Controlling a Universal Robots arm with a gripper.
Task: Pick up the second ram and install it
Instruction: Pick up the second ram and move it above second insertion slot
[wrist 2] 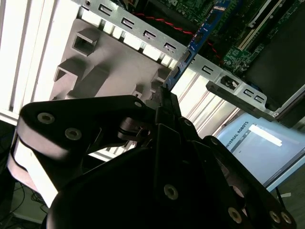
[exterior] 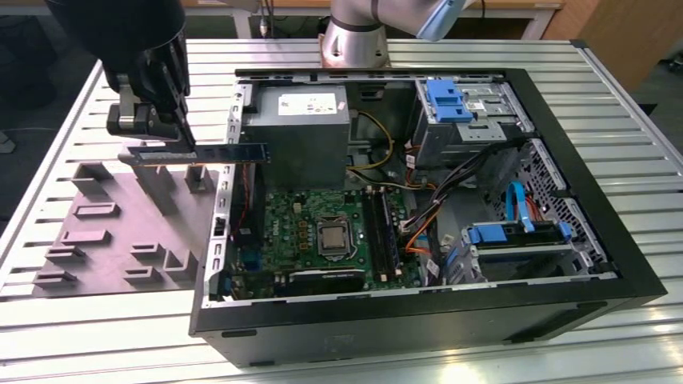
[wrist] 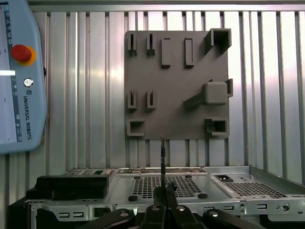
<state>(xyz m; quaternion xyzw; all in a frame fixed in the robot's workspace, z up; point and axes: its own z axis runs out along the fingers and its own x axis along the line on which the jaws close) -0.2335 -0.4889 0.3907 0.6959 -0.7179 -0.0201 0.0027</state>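
The second ram (exterior: pixel 219 152) is a long thin dark strip held level in the air. It hangs above the grey holder plate (exterior: pixel 117 224), at the open computer case's wall on the exterior view's left. My gripper (exterior: pixel 160 146) is shut on it near its middle. In the second wrist view the ram (wrist 2: pixel 196 38) runs out from the gripper (wrist 2: pixel 164 95) towards the case. In the first wrist view the ram (wrist: pixel 163 160) stands edge-on above the gripper (wrist: pixel 163 198). The green motherboard (exterior: pixel 309 232) with its long black slots (exterior: pixel 379 232) lies inside the case.
The open case (exterior: pixel 597 264) holds a grey power supply (exterior: pixel 297 120), blue drive brackets (exterior: pixel 449 100) and loose cables (exterior: pixel 427 216). The holder plate (wrist: pixel 176 86) carries several grey uprights. A teach pendant (wrist: pixel 19 76) lies on the slatted table (exterior: pixel 64 320). The arm's base (exterior: pixel 357 36) stands behind the case.
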